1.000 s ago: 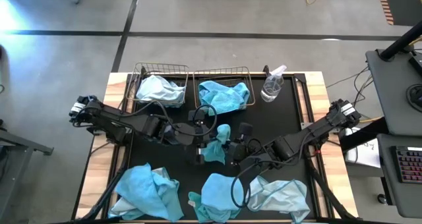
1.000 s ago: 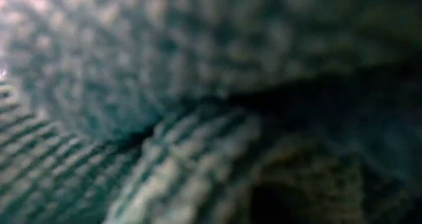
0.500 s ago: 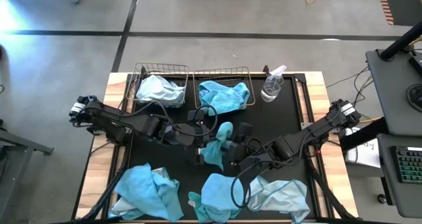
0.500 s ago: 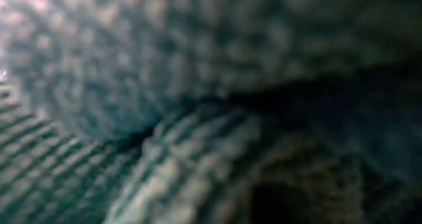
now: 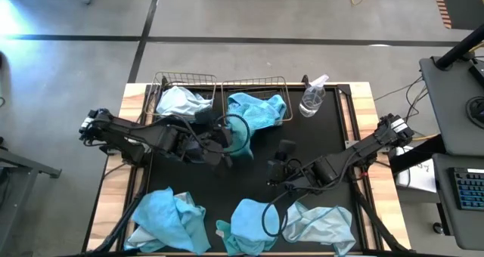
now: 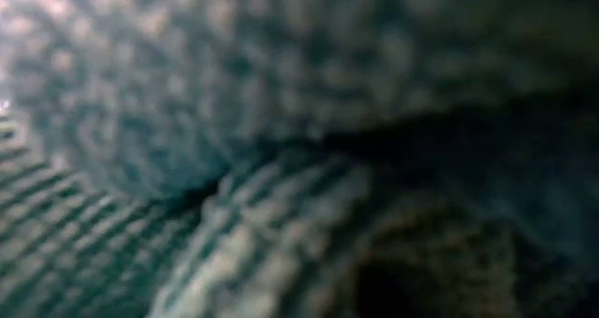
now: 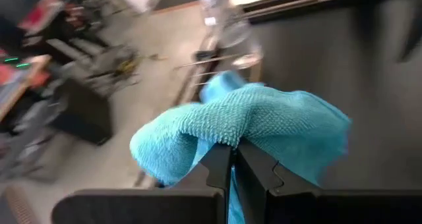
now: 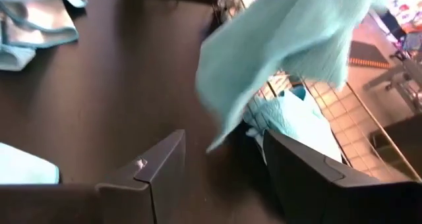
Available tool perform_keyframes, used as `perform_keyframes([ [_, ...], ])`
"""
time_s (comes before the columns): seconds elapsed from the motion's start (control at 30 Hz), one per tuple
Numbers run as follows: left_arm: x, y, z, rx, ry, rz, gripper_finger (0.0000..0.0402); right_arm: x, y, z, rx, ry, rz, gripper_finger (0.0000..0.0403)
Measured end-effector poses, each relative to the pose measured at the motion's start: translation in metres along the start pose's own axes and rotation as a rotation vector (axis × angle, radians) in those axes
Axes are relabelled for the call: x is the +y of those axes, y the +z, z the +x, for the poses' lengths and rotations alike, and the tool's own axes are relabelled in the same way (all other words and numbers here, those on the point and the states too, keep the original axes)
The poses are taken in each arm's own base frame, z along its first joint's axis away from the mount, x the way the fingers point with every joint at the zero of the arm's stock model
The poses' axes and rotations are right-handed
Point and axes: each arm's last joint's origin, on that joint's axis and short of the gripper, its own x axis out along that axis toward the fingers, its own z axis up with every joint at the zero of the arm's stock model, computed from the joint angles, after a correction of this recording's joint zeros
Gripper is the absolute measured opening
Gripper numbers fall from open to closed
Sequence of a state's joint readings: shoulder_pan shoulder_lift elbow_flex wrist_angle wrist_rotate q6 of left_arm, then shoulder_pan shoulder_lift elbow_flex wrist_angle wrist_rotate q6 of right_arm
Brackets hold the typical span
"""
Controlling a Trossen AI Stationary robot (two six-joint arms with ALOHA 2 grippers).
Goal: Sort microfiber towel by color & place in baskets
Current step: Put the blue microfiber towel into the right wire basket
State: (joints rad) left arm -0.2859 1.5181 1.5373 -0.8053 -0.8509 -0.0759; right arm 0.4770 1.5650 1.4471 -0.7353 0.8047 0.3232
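Note:
My left gripper [image 5: 227,140] is shut on a turquoise microfiber towel [image 5: 243,140] just in front of the right basket [image 5: 253,81], which holds another turquoise towel [image 5: 257,109]. The left basket [image 5: 161,81] holds a pale towel [image 5: 181,102]. My right gripper [image 5: 274,168] stands open at mid-table, a little nearer than the held towel [image 8: 290,39], touching nothing. Two turquoise towels [image 5: 170,219] [image 5: 246,227] and a pale one [image 5: 321,223] lie along the near edge. My left gripper [image 7: 234,148] pinches a bunched fold of the turquoise towel [image 7: 231,135] between its two fingers. The cloth bulges out beyond and to both sides of the fingertips. In the right wrist view the towel hangs off the black tabletop, its lower corner [image 8: 221,135] loose.
A clear spray bottle [image 5: 312,97] stands right of the baskets at the far edge. Bare black tabletop [image 5: 318,136] lies between the baskets and the near towels. Cloth lies right against the low camera and fills its view [image 6: 299,150].
My right gripper has opened and let go of the turquoise towel. My left gripper, still shut on it, has carried the towel from mid-table toward the far edge, up to the right basket.

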Motion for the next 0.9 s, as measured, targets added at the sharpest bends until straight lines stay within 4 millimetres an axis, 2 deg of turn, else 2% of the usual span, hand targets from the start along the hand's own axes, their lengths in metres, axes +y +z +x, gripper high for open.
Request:
perform_keyframes([
  [0.23, 0.029, -0.002, -0.017, 0.093, 0.216, -0.002, 0.0000, -0.002, -0.004, 0.000, 0.032, -0.011, 0.019, 0.0201],
  [0.47, 0.073, -0.013, -0.030, 0.225, 0.402, -0.078, 0.0000, -0.002, -0.005, -0.001, 0.042, -0.015, 0.024, 0.0201],
  [0.63, 0.100, -0.017, -0.027, 0.257, 0.461, -0.130, 0.0000, -0.002, -0.006, -0.001, 0.044, -0.016, 0.022, 0.0201],
  [0.9, 0.151, -0.036, -0.024, 0.352, 0.584, -0.252, 0.0000, -0.002, -0.007, -0.001, 0.057, -0.006, 0.018, 0.0201],
])
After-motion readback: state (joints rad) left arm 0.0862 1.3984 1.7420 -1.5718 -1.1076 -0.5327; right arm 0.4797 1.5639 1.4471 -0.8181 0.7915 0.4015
